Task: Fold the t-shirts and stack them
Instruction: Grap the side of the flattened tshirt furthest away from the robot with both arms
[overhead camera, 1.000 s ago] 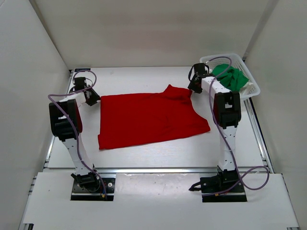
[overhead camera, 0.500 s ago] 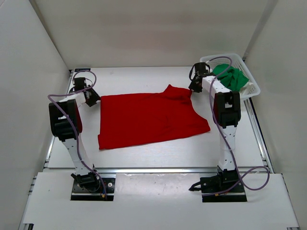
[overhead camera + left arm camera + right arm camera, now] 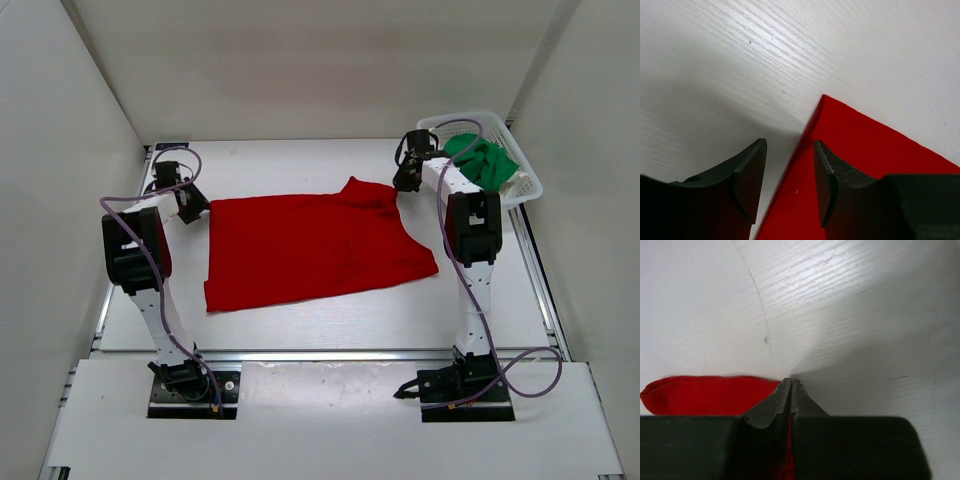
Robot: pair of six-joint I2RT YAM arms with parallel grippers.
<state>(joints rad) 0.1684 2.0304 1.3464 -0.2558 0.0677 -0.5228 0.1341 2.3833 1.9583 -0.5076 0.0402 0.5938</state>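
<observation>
- Bright red cloth t-shirt (image 3: 315, 250): spread flat mid-worktop (image 3: 300, 320), not yet folded.
- Right hand (image 3: 791, 382): pinched tight on the shirt's far right edge.
- Left hand (image 3: 790, 145): jaws parted astride the far left corner, gripping nothing.
- Crumpled green cloth t-shirt (image 3: 482, 160): in the white plastic mesh basket (image 3: 530, 185); all folding and stacking are judged still outstanding.

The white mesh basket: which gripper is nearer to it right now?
Right. The right gripper sits just left of the basket in the top view, pinched on the red t-shirt at its far right corner. The left gripper is across the shirt, open over its far left corner.
</observation>
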